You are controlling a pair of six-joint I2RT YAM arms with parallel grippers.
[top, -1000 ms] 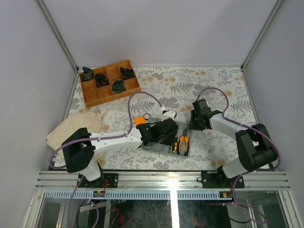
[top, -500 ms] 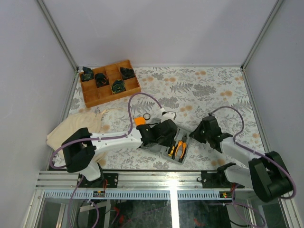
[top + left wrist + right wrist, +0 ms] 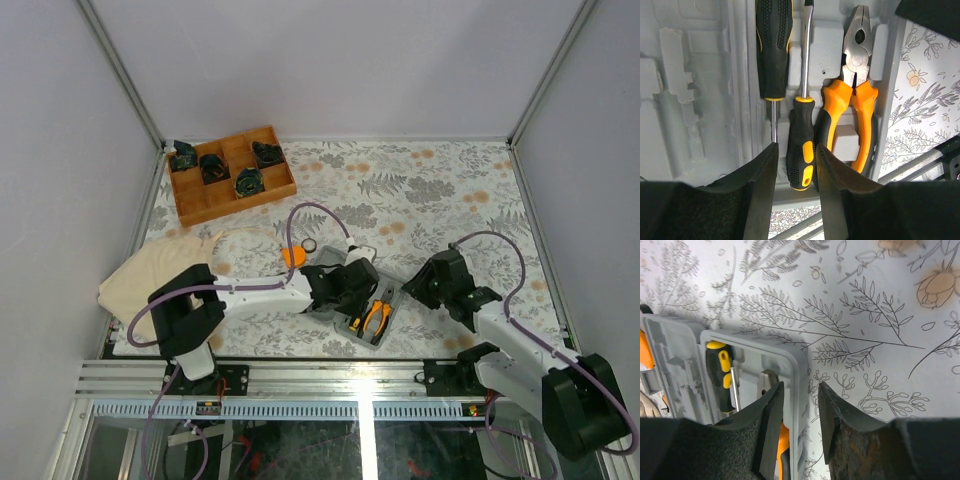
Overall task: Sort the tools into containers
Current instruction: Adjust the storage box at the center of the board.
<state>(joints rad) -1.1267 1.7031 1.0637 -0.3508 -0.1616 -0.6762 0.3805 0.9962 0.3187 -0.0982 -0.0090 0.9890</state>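
**Grey case** [image 3: 352, 322]: open on the table [image 3: 450, 190]; every entry below is placed from it.

**In the case:** two black-and-yellow screwdrivers [image 3: 801, 145], head to tail, and orange-handled pliers [image 3: 852, 107], all long axes parallel.

**Left fingers** [image 3: 760, 180]: apart over the case, astride one screwdriver handle, which runs straight out between them. Contact cannot be made out.

**Right fingers** [image 3: 767, 425]: apart at the case's right rim, clasping nothing.

**Outside the case, far-left of it:** orange tape measure [image 3: 293, 256], small black ring [image 3: 309, 245]. Your left arm is nearer both.

**Hidden from you:** much of the case, under the left arm from above.
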